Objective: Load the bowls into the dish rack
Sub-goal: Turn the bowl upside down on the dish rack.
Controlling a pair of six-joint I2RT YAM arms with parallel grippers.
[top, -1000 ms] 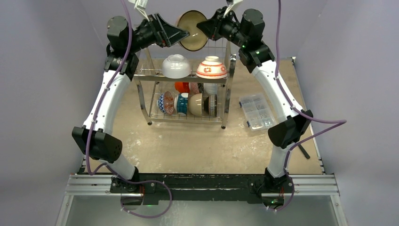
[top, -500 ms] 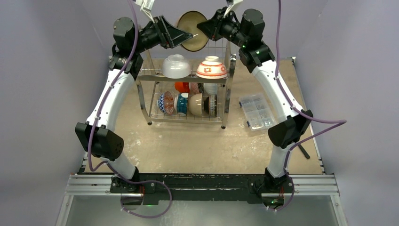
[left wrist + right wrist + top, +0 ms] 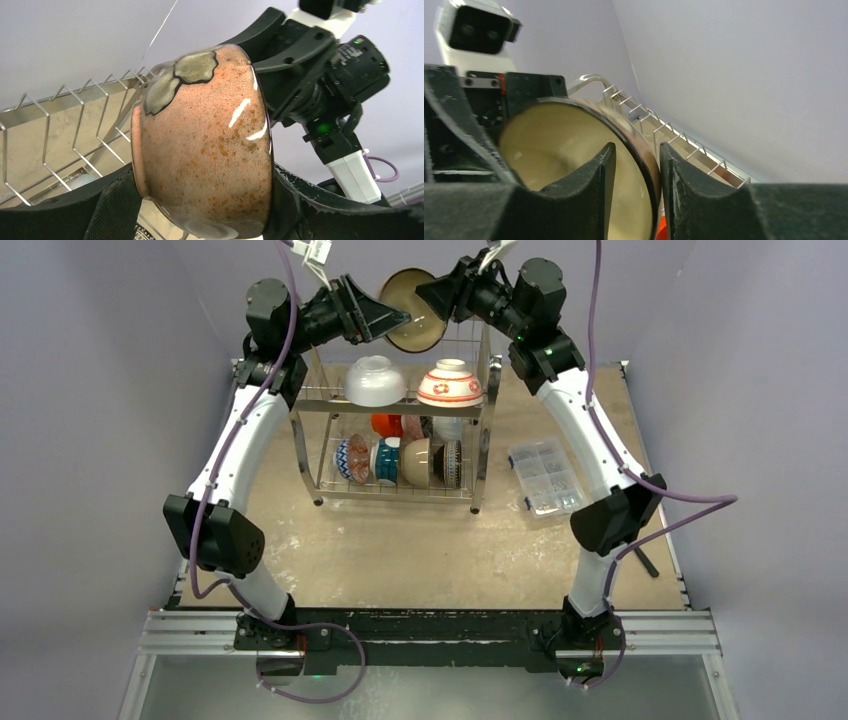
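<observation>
left hand (image 3: 204,212) clamps tan bowl (image 3: 205,140); right hand (image 3: 637,152) loosely straddles rim (image 3: 596,108)

Above the dish rack (image 3: 392,407), a raised bowl (image 3: 416,328) stands on edge between the left gripper (image 3: 398,317) and the right gripper (image 3: 430,296). On the upper shelf an upturned bowl (image 3: 375,380) sits left of a second upturned bowl (image 3: 449,384); a row of bowls (image 3: 402,462) fills the lower shelf. A compartment box (image 3: 545,477) lies right of the rack on the table (image 3: 400,550).
</observation>
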